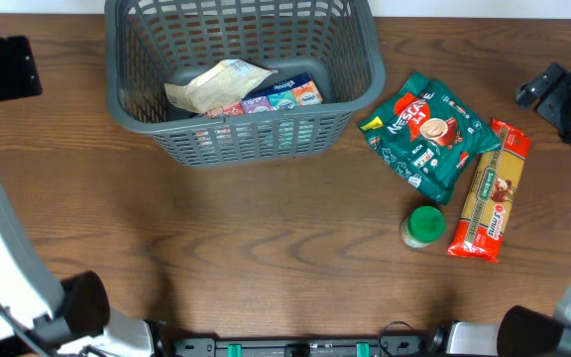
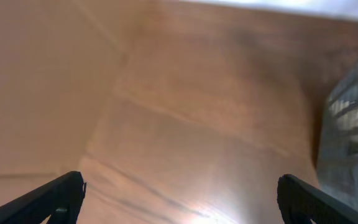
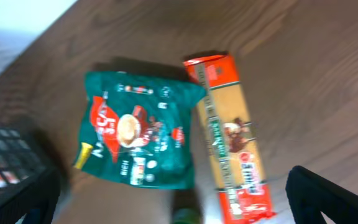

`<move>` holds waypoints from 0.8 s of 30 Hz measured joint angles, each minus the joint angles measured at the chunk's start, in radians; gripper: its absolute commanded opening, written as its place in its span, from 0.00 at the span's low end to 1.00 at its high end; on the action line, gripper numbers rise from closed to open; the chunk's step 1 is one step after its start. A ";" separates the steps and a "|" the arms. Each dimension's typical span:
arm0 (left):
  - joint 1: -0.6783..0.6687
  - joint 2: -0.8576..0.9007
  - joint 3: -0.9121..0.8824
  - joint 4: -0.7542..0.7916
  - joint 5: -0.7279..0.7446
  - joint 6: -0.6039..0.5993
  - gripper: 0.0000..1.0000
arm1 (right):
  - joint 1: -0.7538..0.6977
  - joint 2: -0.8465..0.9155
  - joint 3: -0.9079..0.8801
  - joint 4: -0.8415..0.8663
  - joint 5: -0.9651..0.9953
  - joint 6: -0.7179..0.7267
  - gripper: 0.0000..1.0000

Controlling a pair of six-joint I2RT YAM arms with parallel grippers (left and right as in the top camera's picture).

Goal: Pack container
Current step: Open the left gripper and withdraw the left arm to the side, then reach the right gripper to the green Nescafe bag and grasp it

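The dark grey slotted container (image 1: 365, 69) stands at the back of the table, holding a beige packet (image 1: 216, 85) and a flat colourful box (image 1: 285, 96). Its wall shows at the right edge of the left wrist view (image 2: 347, 137) and at the lower left of the right wrist view (image 3: 11, 174). A green coffee bag (image 1: 429, 134) (image 3: 138, 140), an orange pasta pack (image 1: 491, 188) (image 3: 229, 143) and a green-lidded jar (image 1: 423, 226) (image 3: 185, 214) lie to its right. My left gripper (image 2: 179, 196) is open over bare wood. My right gripper (image 3: 185, 205) is open above these items.
The wooden table (image 1: 266, 248) stretches in front of the container. My left arm (image 1: 3, 64) is at the far left edge, my right arm (image 1: 563, 94) at the far right edge. A pale floor strip shows beyond the table's back edge.
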State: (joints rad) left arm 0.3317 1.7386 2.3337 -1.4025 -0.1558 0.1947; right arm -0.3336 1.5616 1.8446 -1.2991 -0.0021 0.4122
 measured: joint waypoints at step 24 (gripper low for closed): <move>0.030 0.139 -0.047 0.023 0.078 -0.031 0.99 | 0.071 0.502 -0.004 0.108 -0.158 0.099 0.99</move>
State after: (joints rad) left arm 0.3618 1.8778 2.2864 -1.3792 -0.0776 0.1635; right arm -0.2626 2.0640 1.8408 -1.1908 -0.1600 0.5110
